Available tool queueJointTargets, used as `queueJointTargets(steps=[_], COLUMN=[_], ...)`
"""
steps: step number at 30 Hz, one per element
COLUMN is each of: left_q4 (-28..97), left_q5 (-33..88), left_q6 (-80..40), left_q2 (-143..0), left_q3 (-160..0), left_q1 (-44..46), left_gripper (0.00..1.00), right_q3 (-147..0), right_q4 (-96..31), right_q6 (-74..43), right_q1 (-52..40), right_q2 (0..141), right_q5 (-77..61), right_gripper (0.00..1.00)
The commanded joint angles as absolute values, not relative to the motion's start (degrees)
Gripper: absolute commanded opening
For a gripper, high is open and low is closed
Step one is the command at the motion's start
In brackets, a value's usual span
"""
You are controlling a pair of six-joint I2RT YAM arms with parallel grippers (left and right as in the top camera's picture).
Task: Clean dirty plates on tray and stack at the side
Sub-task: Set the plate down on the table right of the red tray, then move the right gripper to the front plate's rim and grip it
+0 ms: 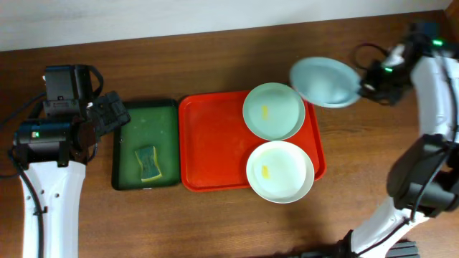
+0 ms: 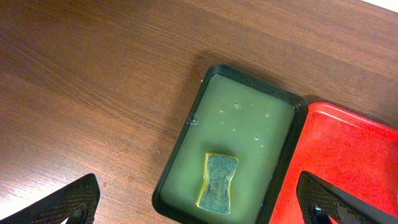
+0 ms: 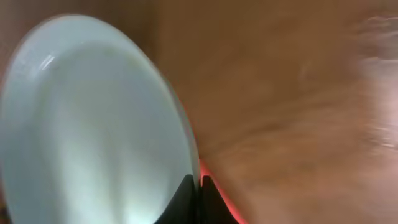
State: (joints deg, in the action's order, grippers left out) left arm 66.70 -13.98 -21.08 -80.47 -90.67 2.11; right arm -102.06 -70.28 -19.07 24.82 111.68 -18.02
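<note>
Overhead, holds a mint plate (image 1: 324,81) by its rim in the clamped right gripper (image 1: 362,82), aloft just past a corner of the red tray (image 1: 215,143), two smeared plates (image 1: 273,111) on it nearby; left gripper (image 1: 115,115) spread, well apart beside the green tray (image 1: 161,125).

The tray (image 1: 215,143) is bright red. The far plate (image 1: 273,111) is pale mint, the near plate (image 1: 280,171) nearly white, each with a small yellow spot. The lifted plate (image 1: 325,82) is plain pale blue-green. The small tray (image 1: 147,125) is dark green, its sponge (image 1: 149,163) yellow and green. The bench (image 1: 215,64) is brown with wood lines.
</note>
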Motion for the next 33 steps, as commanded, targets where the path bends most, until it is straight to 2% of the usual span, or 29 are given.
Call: queueJointTargets(steps=[1,5,15,17,21,22,23,24,27,29,33], left_q4=[66.72,66.72,66.72,66.72,66.72,66.72,66.72,66.72,66.72,66.72,66.72], left_q5=[-14.2,-14.2,-14.22,-14.2,-14.2,-14.2,-14.2,-14.2,-14.22,-14.2,-14.2], left_q6=[-21.85,-21.85,-21.85,-21.85,-21.85,-21.85,-21.85,-21.85,-21.85,-21.85,-21.85], left_q2=[-80.27,-80.27,-80.27,-80.29,-80.27,-80.27,-80.29,-80.27,-80.27,-80.29,-80.27], left_q3=[-91.18,-91.18,-91.18,-91.18,-91.18,-91.18,-91.18,-91.18,-91.18,-91.18,-91.18], left_q1=[2.09,2.09,2.09,2.07,2.09,2.09,2.09,2.09,2.09,2.09,2.09], left_gripper=[0.99,0.99,0.99,0.99,0.99,0.99,0.99,0.99,0.99,0.99,0.99], right_q3=[-101.27,-95.81,-82.0,-80.34,-80.14,-80.14,-80.14,-80.14,-83.2,-88.92,-90.15], right_q4=[-72.75,-70.83,-59.18,-57.39,-57.17,-57.36,-57.8,-58.28,-63.4,-73.56,-85.76], right_q6=[-17.8,-17.85,-17.82,-17.82,-17.8,-17.8,-17.8,-17.78,-14.76,-11.33,-7.55], right_q1=[31.18,34.15,31.16,29.82,27.99,27.68,27.64,27.66,27.64,27.33,23.81], right_q2=[110.21,110.26,110.26,110.26,110.3,110.3,110.3,110.3,110.28,110.26,109.73], right_q5=[-6.09,-2.5,-2.74,-2.74,-2.74,-2.74,-2.74,-2.74,-4.84,-7.97,-7.92], right_gripper=[0.04,0.04,0.04,0.09,0.1,0.13,0.26,0.31,0.33,0.33,0.33])
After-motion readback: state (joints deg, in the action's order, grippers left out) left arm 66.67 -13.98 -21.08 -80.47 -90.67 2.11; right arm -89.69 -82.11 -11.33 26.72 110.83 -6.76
